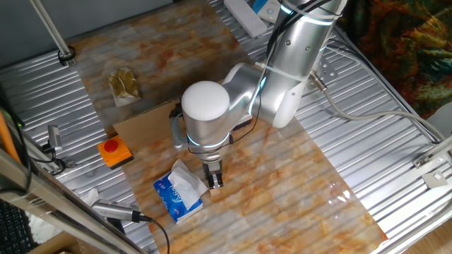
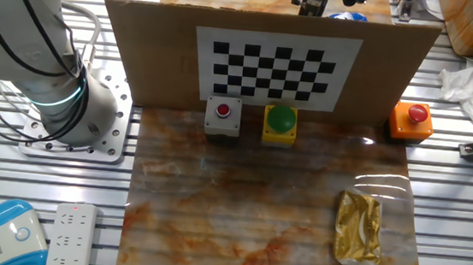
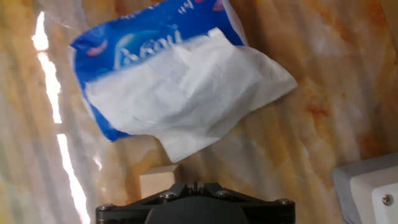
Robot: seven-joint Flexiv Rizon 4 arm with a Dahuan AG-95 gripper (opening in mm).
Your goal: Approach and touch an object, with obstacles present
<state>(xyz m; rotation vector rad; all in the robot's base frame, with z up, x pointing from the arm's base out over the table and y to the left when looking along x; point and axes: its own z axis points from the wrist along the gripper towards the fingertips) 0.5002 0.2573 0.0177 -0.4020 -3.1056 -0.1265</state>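
Note:
My gripper (image 1: 214, 180) points down at the marbled table, fingers together and empty. It hangs just right of a blue tissue pack (image 1: 178, 192) with a white tissue sticking out. In the hand view the pack (image 3: 180, 87) fills the top and my gripper (image 3: 194, 185) is at the bottom edge. The obstacle, a brown cardboard wall (image 1: 145, 123), stands left of my arm. In the other fixed view the wall (image 2: 141, 47) bears a checkerboard sheet and hides my gripper. In front of it stand a grey box with a red button (image 2: 222, 117), a yellow box with a green button (image 2: 280, 123) and an orange box with a red button (image 2: 411, 119).
The orange button box (image 1: 114, 152) sits by the wall's near end. A gold foil packet (image 1: 123, 86) lies beyond the wall. A small wooden block (image 3: 160, 182) and a grey box corner (image 3: 367, 186) lie close to my fingers. A power strip (image 1: 244, 14) lies by the arm's base.

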